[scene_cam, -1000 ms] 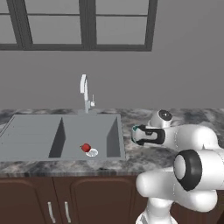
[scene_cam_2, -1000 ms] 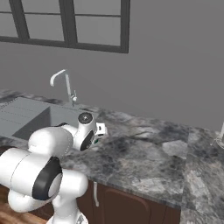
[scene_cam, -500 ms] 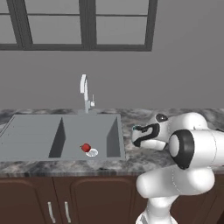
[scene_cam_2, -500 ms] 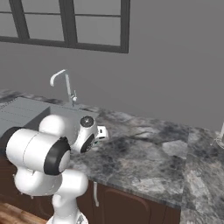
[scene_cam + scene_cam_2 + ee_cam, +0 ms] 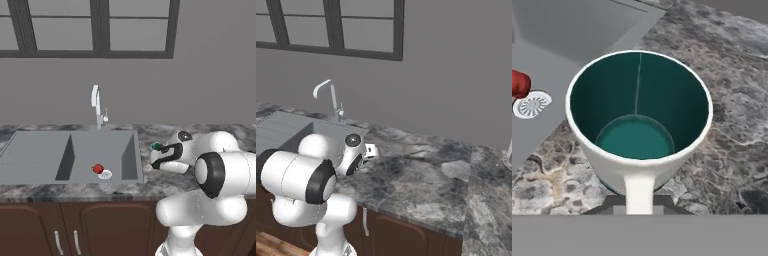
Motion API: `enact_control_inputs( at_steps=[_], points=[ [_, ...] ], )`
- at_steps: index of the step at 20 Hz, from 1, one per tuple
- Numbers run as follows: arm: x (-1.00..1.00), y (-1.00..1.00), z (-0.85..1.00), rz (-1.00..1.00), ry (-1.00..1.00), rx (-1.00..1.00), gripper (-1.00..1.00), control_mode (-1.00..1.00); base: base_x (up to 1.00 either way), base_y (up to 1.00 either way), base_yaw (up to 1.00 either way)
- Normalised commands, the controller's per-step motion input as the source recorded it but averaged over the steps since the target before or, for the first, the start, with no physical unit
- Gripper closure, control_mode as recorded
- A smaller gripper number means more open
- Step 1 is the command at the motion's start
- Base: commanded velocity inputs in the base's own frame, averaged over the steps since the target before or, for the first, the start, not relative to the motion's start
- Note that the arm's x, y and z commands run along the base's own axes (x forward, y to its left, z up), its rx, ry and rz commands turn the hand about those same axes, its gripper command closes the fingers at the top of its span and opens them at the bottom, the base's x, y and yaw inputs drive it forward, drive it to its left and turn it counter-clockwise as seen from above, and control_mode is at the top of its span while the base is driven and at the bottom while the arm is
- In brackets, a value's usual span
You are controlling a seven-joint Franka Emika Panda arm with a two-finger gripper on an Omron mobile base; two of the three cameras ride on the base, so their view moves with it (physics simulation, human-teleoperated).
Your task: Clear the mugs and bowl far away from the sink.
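Note:
The white mug [image 5: 637,145], dark teal inside, sits right in front of the hand with its handle [image 5: 639,192] toward the camera, over the marbled counter beside the sink's edge. My gripper [image 5: 156,148] is shut on the mug, whose teal rim shows at the hand's tip; the fingers are hidden behind the handle. The red apple [image 5: 98,169] lies in the right basin of the grey sink [image 5: 40,155], next to the drain [image 5: 531,106], and is also seen as the red apple [image 5: 518,84] at the left edge. The bowl is out of view.
A slim silver faucet [image 5: 96,102] stands behind the sink, also seen as the faucet [image 5: 331,95]. Marbled grey counter [image 5: 426,175] stretches far to the right. A pale object [image 5: 506,157] stands at the right edge. Dark cabinet doors run below the counter.
The arm's elbow and shoulder have swung round toward the camera, while the hand with the white mug has stayed almost in place by the sink's right edge.

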Motion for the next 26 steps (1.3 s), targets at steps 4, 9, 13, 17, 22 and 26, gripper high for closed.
enact_control_inputs(
  at_steps=[4,9,13,17,22,26],
  points=[
    [-0.34,0.02,0.67,-0.05,0.07,0.0,1.0,-1.0,0.0,0.0,0.0],
    [-0.19,0.0,0.98,-0.25,0.22,-0.01,1.0,-1.0,0.0,0.0,0.0],
    [-0.67,0.0,1.0,-0.18,0.25,0.03,1.0,-1.0,0.0,0.0,0.0],
    [-0.98,-0.09,1.0,-0.12,0.01,0.12,1.0,-1.0,0.0,0.0,0.0],
    [-0.95,-0.03,0.85,-0.03,-0.28,0.0,1.0,-1.0,0.0,0.0,0.0],
    [-0.8,0.0,0.83,-0.01,-0.11,-0.01,1.0,-1.0,0.0,0.0,0.0]
  ],
)
